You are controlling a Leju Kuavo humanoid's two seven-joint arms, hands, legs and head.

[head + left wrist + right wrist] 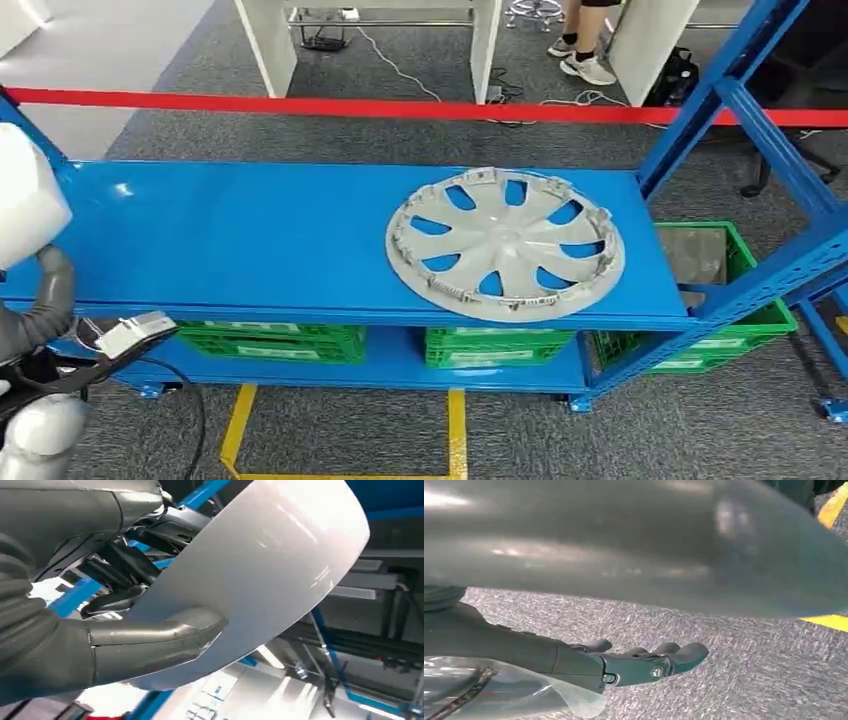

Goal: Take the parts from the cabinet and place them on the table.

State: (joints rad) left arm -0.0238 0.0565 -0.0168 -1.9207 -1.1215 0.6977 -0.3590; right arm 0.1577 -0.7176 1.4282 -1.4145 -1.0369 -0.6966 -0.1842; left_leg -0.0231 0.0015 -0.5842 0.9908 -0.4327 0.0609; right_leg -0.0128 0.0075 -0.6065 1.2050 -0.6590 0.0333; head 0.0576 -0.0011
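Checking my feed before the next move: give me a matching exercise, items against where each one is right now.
Items:
1. hubcap
2. white panel
3. green crates
4. red tape

Places:
A. lower shelf level
B. stretched behind the rack
C. in the left hand
D. flat on the blue shelf

Pairs: 1-D, 2-C, 3-A, 4-B

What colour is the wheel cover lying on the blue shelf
Light silver-grey, with the blue shelf showing through its openings; the wheel cover shows best in the head view.
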